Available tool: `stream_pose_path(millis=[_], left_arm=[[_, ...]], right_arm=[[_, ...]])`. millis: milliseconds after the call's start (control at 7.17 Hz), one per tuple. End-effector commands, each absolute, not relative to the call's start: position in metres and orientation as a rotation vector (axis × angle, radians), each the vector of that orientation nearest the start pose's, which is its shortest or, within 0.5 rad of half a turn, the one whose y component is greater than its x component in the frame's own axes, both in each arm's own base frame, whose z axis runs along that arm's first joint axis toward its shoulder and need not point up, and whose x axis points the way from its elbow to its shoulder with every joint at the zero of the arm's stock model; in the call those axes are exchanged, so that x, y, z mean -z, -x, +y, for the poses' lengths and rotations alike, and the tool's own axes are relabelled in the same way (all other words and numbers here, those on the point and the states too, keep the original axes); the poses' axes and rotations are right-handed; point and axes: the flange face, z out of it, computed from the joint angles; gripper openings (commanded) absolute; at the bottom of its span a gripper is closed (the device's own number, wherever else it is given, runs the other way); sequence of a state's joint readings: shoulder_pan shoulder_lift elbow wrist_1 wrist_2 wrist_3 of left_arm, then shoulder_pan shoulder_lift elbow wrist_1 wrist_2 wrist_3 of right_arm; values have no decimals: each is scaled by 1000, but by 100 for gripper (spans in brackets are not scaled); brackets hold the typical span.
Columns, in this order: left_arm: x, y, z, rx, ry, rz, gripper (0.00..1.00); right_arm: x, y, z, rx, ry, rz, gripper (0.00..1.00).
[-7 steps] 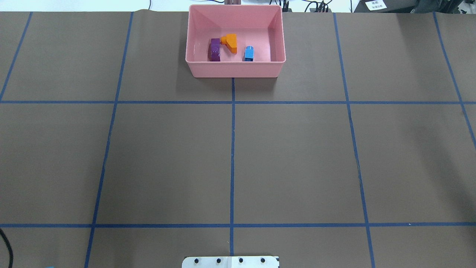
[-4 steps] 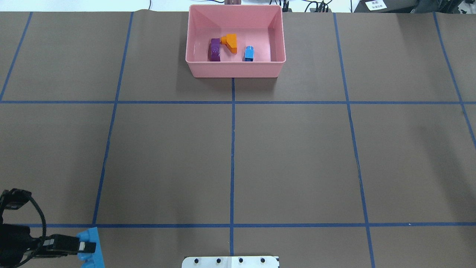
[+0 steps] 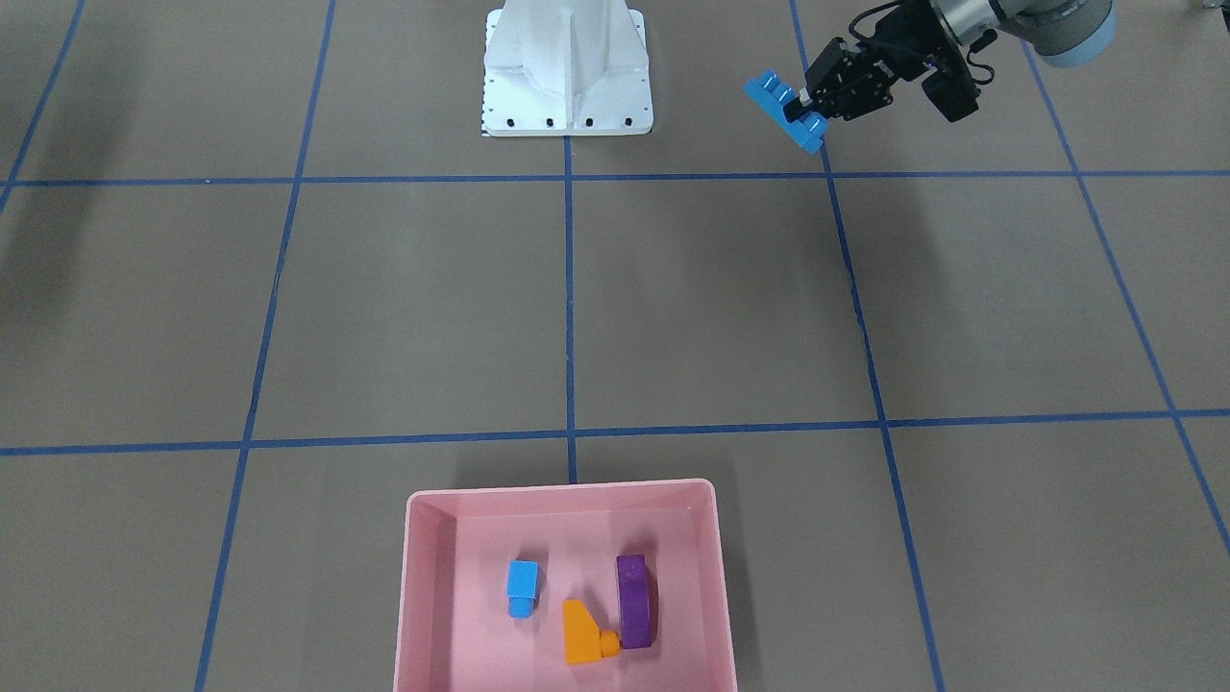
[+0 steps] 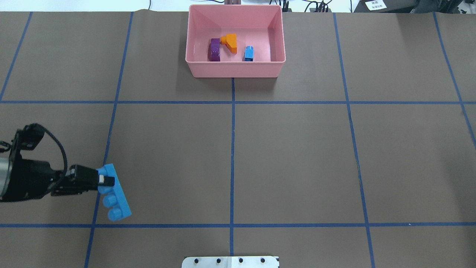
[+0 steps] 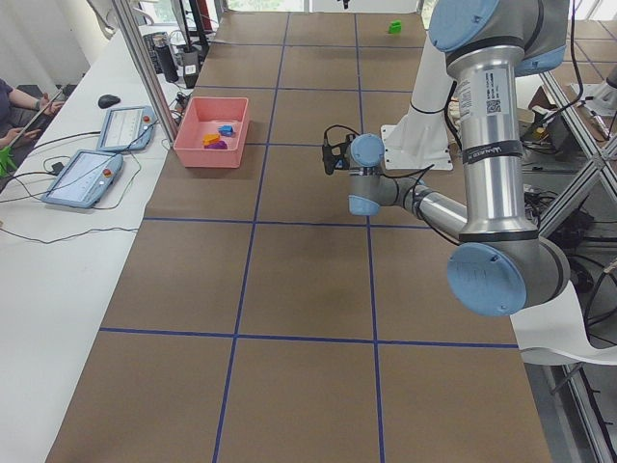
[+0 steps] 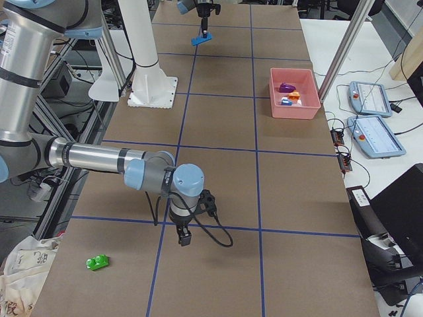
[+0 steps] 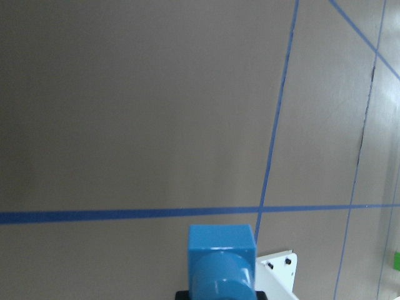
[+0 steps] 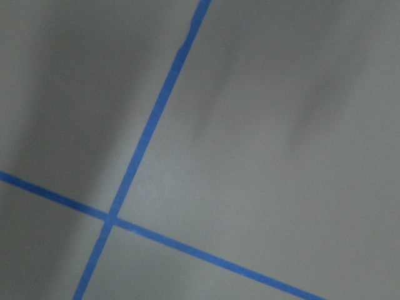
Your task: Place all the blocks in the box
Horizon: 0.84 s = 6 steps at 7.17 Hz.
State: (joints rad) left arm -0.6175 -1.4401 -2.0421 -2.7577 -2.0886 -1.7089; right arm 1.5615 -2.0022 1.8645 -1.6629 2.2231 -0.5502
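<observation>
Your left gripper (image 4: 108, 181) has its fingers clamped on one end of the long blue block (image 4: 117, 201). It is lifted off the worktop (image 4: 297, 149), towards the robot's left end and nearer the robot's edge than the far one. The rest of the block sticks out sideways, studs showing.

Look to the middle of the operators' edge and there's the box (image 4: 235, 72). Inside it, the purple block (image 4: 214, 50) and the orange block (image 4: 230, 41) are touching, and the small blue block (image 4: 249, 54) sits just beside them.

The green block (image 6: 98, 263) lies outside, near the robot-side corner at the robot's right end. Your right gripper (image 6: 184, 236) hangs close by, pointing down. Its fingers are spread.
</observation>
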Motion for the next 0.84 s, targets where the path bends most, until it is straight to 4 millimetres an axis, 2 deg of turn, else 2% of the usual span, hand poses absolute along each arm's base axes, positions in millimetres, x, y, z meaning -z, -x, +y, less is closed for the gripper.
stream_pose_path(millis=[0,140,279,419,558,698], left_arm=[[-324,-273,-366,254,33,1516,0],[-320,-275,-378,262,20,1520,0],[-308,-285,-409,284,-7,1529,0],[-287,-295,-438,310,-20,1520,0],[-267,-294,-465,340,-43,1519,0],[-261,-288,-476,357,-62,1519,0]], right_arm=[[-742,-71,-198,439,72,-707,99],[-751,-69,-172,408,109,-736,99],[-764,-67,-139,390,142,-769,99],[-795,-68,-104,406,104,-756,99],[-840,-68,-66,392,68,-750,99],[-857,-68,-48,368,63,-744,99]])
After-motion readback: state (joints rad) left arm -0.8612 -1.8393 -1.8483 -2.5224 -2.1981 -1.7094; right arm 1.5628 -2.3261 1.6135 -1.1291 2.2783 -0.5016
